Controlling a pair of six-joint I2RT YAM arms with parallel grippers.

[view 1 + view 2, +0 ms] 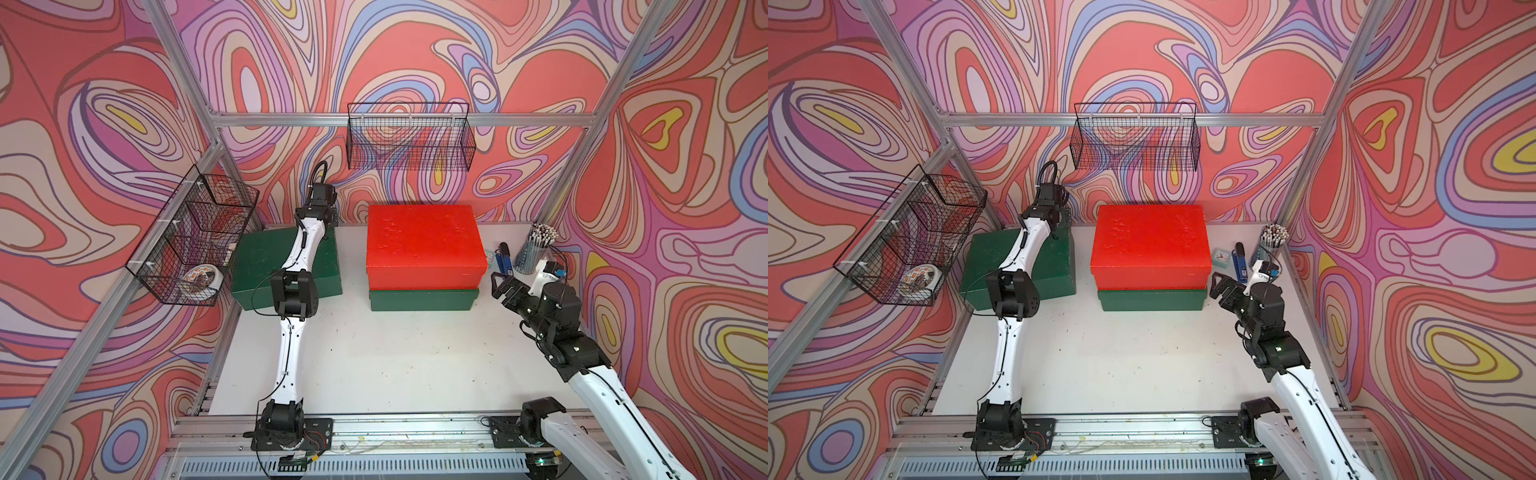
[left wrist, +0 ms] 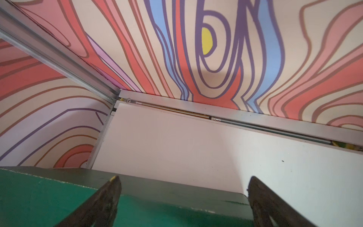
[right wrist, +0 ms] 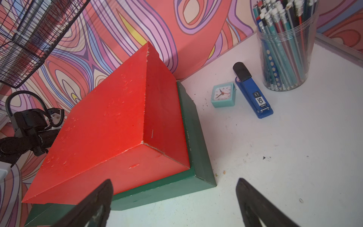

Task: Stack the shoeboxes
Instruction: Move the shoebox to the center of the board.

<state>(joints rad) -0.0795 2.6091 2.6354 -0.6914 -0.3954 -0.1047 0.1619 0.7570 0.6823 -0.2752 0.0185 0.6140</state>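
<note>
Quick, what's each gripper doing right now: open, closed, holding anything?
Left gripper: open, holding nothing, at the lone green shoebox.
Right gripper: open, holding nothing.

The left arm [image 1: 287, 353] and right arm [image 1: 615, 411] share smooth white links joined by boxy black joints. Thin black cables trail along the white shells (dotted with small dark screw holes). A ribbed black hose [image 3: 25, 92] loops at the left wrist. The left tool [image 2: 183, 178] and right tool [image 3: 173, 180] have dark tapered fingers [image 3: 253, 204].
</note>
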